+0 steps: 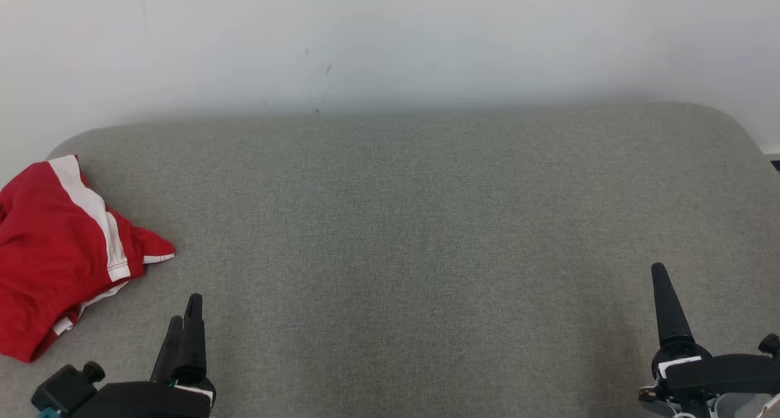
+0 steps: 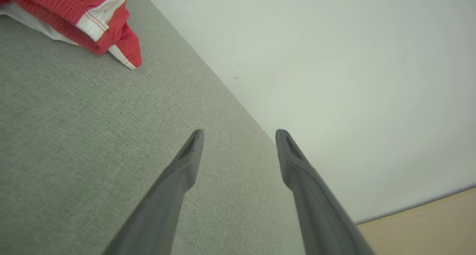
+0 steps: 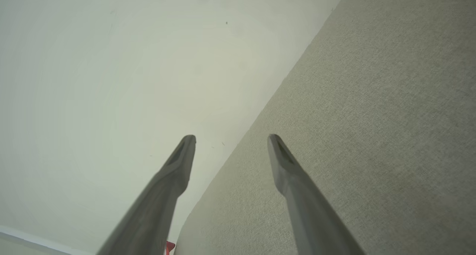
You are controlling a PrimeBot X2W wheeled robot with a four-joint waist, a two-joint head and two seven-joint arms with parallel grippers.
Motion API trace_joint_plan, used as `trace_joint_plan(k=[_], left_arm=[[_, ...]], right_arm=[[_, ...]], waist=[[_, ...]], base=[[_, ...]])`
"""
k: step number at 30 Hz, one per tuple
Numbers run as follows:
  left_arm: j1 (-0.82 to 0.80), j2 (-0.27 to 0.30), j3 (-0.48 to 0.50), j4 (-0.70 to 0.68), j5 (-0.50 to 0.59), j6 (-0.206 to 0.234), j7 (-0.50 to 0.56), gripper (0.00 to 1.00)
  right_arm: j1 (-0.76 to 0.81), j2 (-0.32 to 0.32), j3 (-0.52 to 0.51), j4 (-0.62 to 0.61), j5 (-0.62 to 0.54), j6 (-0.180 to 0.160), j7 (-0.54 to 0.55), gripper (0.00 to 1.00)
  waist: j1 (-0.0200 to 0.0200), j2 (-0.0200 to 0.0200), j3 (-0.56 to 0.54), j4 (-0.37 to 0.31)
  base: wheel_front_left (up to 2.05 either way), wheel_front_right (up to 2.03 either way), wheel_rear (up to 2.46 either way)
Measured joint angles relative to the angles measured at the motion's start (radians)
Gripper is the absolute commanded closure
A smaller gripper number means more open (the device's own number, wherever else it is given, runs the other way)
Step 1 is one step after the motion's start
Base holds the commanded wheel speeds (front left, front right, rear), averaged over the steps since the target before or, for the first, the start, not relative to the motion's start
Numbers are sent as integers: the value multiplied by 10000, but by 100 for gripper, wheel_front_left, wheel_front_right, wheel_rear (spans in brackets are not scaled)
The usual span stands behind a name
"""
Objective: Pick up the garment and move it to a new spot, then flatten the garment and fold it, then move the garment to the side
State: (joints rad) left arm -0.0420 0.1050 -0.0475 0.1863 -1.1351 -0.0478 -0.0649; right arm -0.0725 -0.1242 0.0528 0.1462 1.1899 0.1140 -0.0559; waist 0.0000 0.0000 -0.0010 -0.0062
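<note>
The garment point(image 1: 55, 253) is a red pair of shorts with white stripes, lying in a loose heap at the left edge of the grey padded surface point(image 1: 414, 235). One corner of the garment point(image 2: 85, 21) reaches into the top left of the left wrist view. My left gripper point(image 1: 186, 314) sits at the lower left, just right of the garment and apart from it, and its fingers point(image 2: 189, 154) stand open with nothing between them. At the lower right my right gripper point(image 3: 231, 141) is open and empty too, far from the garment; a red scrap of the garment point(image 3: 170, 246) peeks in at that view's bottom.
A pale wall point(image 1: 390, 40) rises right behind the grey surface. The surface has rounded far corners, and its right edge point(image 1: 758, 144) drops off beside the wall. A strip of beige floor point(image 2: 427, 225) lies beyond the surface.
</note>
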Motion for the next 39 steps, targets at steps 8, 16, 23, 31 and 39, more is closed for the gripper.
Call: trace_joint_plan(k=[8, 16, 23, 31, 39], left_arm=[[1, 219, -324, -150, 1745, 405, -270, 0], [1, 341, -539, -345, 3191, 652, -568, 0], [1, 368, -660, -525, 4238, 815, -802, 0], [1, 378, -763, -702, 5313, 955, -1057, 0], [2, 405, -888, -890, 6431, 1108, -1365, 0]], right_arm=[[-53, -449, 466, -136, -1950, -422, -316, 0], [-221, -711, 903, -355, -3423, -686, -606, 0], [-222, -853, 1185, -483, -4529, -884, -878, 0], [-242, -1043, 1354, -579, -5528, -1057, -1137, 0], [-258, -1174, 1605, -740, -6560, -1154, -1430, 0]], waist=[[0, 0, -3, -17], [0, 0, -2, -55], [0, 0, -7, -81], [0, 0, -15, -92], [0, 1, -26, -105]], base=[[0, 0, 0], [0, 0, 0], [0, 0, 0], [0, 0, 0], [0, 0, 0]])
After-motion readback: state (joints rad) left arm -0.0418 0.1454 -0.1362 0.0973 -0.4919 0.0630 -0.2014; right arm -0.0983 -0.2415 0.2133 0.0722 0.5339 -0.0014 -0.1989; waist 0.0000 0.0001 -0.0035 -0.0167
